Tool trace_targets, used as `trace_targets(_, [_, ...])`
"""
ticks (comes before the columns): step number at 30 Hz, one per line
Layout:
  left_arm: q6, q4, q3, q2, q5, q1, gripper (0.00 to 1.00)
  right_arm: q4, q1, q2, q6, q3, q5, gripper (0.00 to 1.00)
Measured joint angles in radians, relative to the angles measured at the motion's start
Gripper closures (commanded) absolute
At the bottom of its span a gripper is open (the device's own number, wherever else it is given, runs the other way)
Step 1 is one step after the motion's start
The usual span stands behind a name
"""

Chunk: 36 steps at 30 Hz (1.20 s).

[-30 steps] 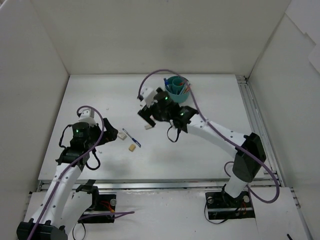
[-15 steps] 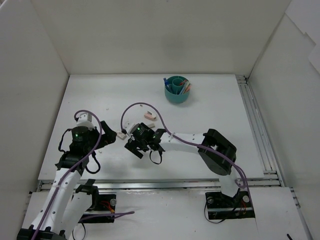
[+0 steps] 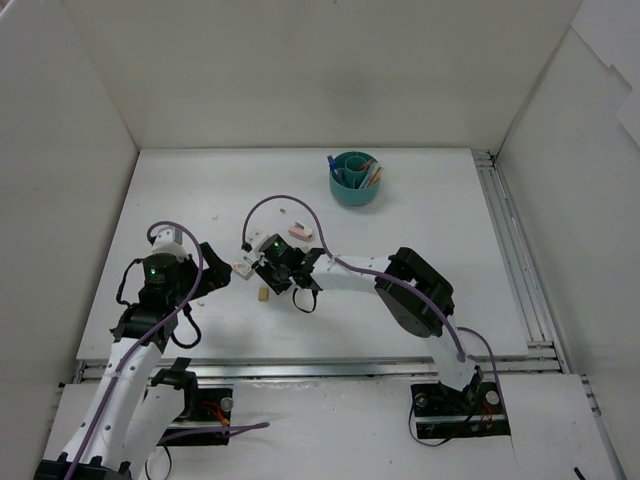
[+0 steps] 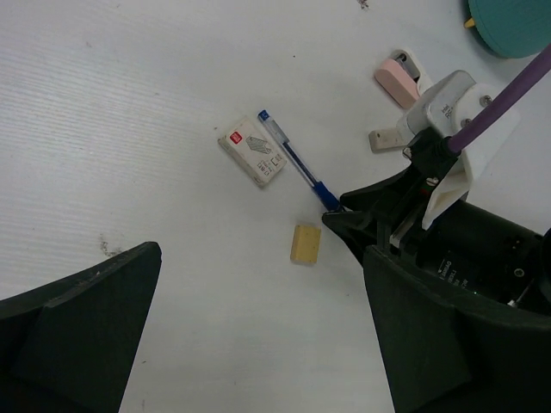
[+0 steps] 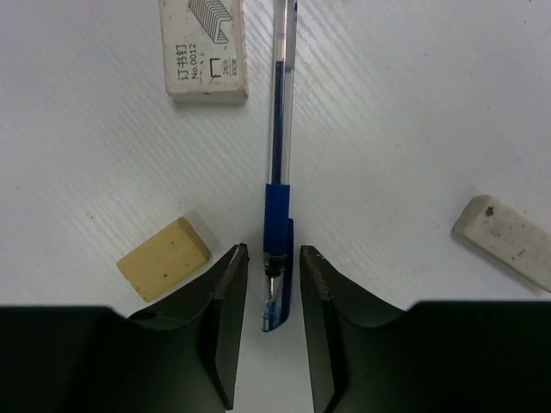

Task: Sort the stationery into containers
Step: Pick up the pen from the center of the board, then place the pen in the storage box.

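A blue capped pen [image 5: 277, 129] lies flat on the table, and my right gripper [image 5: 273, 258] straddles its capped end. Its jaws stand narrowly apart, a thin gap showing on each side of the pen. A tan eraser [image 5: 164, 258] sits just left of the left finger, and a white eraser [image 5: 504, 239] lies to the right. A white staple box [image 5: 204, 47] rests beside the pen's far end. The teal cup [image 3: 353, 180] stands at the back with several pens in it. My left gripper [image 4: 258, 284] hovers wide open, empty, near the tan eraser [image 4: 305, 243].
A pink stapler [image 3: 299, 232] lies between the right gripper [image 3: 272, 275] and the cup. The left gripper [image 3: 215, 272] is close to the right one, with the staple box [image 3: 241, 268] between them. White walls enclose the table on three sides.
My right arm swung from beside the cup to the blue pen, came down over its capped end, and its jaws narrowed from wide open. The left arm hardly moved.
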<state>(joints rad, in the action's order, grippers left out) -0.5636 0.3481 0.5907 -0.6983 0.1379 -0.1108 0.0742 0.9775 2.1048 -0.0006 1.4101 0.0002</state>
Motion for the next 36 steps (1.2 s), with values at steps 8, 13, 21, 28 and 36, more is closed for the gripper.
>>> trace_targets(8, [0.0,0.003,0.0,0.0,-0.005,0.0,0.0,0.031,-0.029,0.025,-0.034,0.024,-0.101,1.0])
trace_targets(13, [0.001,0.002,0.0,0.0,-0.005,0.0,0.0,0.002,-0.035,0.0,-0.101,0.011,-0.109,1.0])
trace_targets(21, [0.002,0.0,0.0,0.0,-0.006,0.0,0.0,-0.121,-0.082,-0.223,-0.321,0.013,-0.003,1.0])
trace_targets(28, [0.006,-0.014,0.0,-0.034,-0.012,0.0,0.0,-0.264,-0.278,-0.293,-0.664,0.206,0.158,1.0])
trace_targets(36, [0.014,-0.031,0.0,-0.077,-0.016,0.0,0.0,-0.436,-0.439,-0.203,-1.104,0.55,0.328,1.0])
